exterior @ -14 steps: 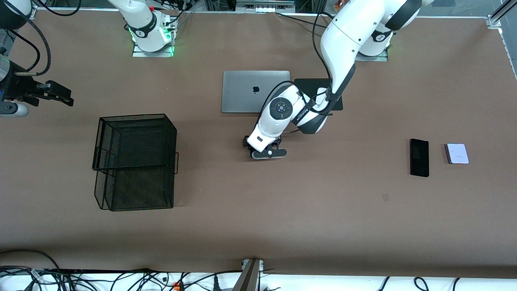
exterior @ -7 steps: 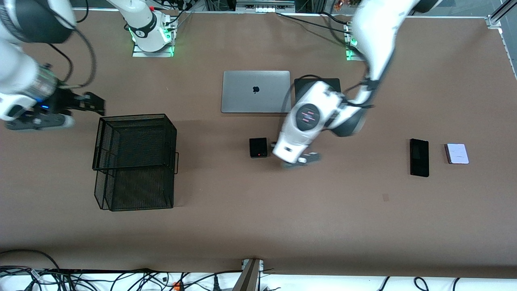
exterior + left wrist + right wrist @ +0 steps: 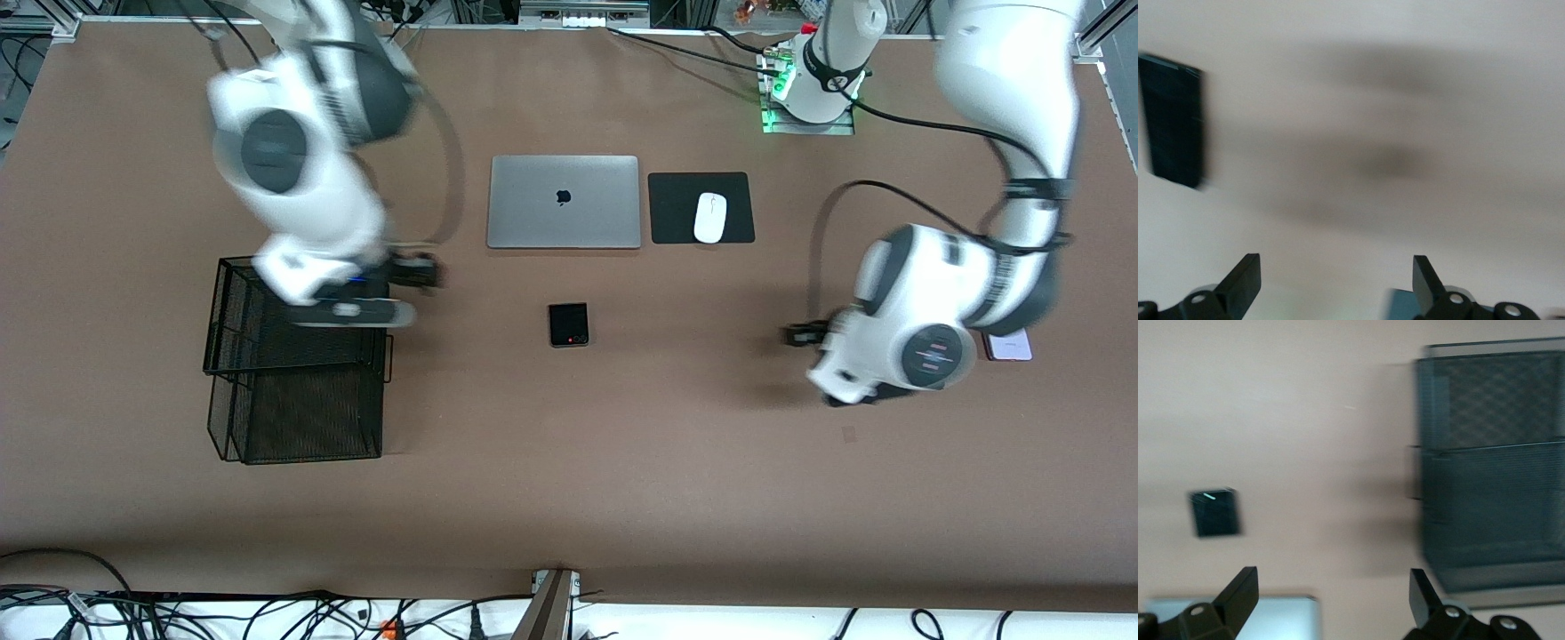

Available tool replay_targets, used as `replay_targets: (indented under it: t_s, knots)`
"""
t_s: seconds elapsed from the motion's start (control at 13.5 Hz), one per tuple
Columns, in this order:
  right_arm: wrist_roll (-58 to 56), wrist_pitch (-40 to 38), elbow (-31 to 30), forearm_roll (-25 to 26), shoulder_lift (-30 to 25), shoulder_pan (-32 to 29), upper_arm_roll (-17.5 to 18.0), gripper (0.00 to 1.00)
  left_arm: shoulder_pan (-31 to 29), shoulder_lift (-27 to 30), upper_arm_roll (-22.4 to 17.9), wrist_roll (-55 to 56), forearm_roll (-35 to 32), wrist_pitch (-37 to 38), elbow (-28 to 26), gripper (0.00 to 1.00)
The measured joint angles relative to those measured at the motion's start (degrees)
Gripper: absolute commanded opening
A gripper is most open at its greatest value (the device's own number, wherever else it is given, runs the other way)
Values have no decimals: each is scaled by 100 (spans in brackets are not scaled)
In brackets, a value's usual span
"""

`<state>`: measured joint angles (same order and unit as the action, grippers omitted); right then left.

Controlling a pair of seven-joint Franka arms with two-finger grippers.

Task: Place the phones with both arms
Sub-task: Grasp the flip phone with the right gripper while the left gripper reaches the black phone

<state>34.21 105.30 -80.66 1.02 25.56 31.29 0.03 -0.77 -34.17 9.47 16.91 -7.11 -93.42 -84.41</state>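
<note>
Desk point(image 3: 569, 498): brown and flat, carrying everything named here.
My left arm point(image 3: 1005, 178): it comes from its base at the top of the front view and bends down toward its own end of the desk, its wrist covering the spot where the long slim black phone lies.
My right arm point(image 3: 302, 151): it reaches from its base out over the basket's end of the desk.
Wire basket point(image 3: 298, 356): black mesh, two-tiered, at my right arm's end of the desk.
Laptop point(image 3: 564, 202): silver, lid shut, near the bases at mid-desk.
Mouse pad point(image 3: 676, 209): black, just beside the laptop toward my left arm's end, with the white mouse point(image 3: 709, 217) on it.
My left gripper point(image 3: 1337, 280): over bare desk near the long phone, my fingers point(image 3: 1245, 280) apart and holding nothing.
My right gripper point(image 3: 1331, 597): over the basket's edge nearest the laptop, my fingers point(image 3: 1241, 590) apart and holding nothing.
Long slim black phone point(image 3: 1173, 120): flat on the desk, seen in my left wrist view only; hidden under my left arm in the front view.
Small black phone point(image 3: 568, 324): flat at mid-desk, nearer to the front camera than the laptop, well apart from both grippers.
Pale lavender-white phone point(image 3: 1009, 345): flat at my left arm's end, partly hidden by my left arm.
</note>
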Motion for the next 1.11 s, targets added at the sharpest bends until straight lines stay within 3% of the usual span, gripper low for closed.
replay_targets:
  t_s: [0.3,0.52,0.74,1.11]
  knots:
    - [1745,1418,523,1,1411,1123,-7,100,-886,-89,5,-1825,-477,-492,-147,100]
    - [2091,2165,635,2,2177,1484,-30,100,-1357,-190,5,-2595,-660,-1551,-594,100]
    - [2092,2360,710,3,2519,1470,-99,100,-1703,-241,10,-3274,-665,-2620,-1153,100]
    - [2060,2358,710,179,2661,1456,-146,100,-2163,-259,28,-3807,-666,-3561,-1722,100]
